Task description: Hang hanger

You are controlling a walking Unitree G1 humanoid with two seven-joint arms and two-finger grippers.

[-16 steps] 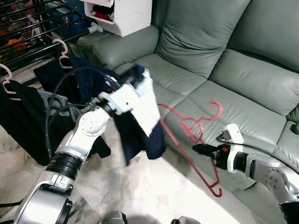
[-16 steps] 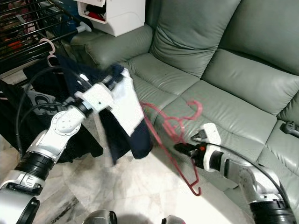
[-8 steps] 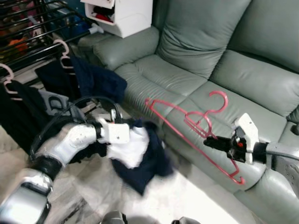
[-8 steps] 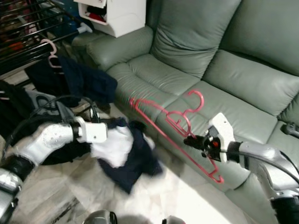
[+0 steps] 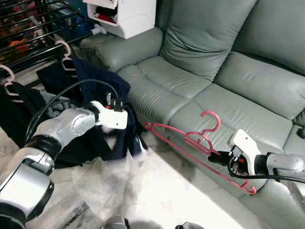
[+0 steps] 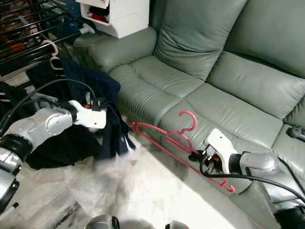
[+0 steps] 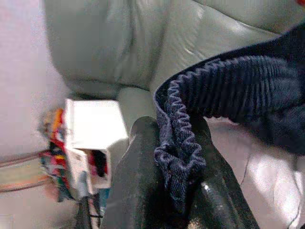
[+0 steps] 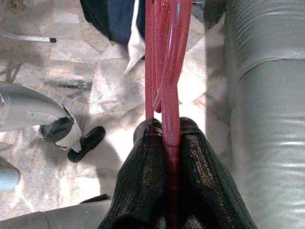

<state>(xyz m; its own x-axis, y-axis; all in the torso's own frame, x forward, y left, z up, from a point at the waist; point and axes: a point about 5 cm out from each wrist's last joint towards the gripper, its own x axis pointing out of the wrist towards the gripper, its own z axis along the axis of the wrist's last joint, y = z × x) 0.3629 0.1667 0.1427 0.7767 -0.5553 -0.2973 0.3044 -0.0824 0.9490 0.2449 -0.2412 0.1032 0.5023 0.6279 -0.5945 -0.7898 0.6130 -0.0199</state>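
Red hanger [image 5: 200, 143] — right hand [image 5: 215, 156] clamped

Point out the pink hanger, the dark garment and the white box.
pink hanger [image 5: 210, 117], left eye view, on its hook.
dark garment [image 7: 228, 88], left wrist view, on its ribbed hem.
white box [image 5: 136, 16], left eye view, on its side.

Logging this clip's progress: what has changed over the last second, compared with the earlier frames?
The left gripper swung the dark garment down from chest height toward the floor beside the drying rack. The right gripper carried the red hanger lower, in front of the sofa seat edge. Both grips stayed shut throughout; the sofa and the rack did not move.
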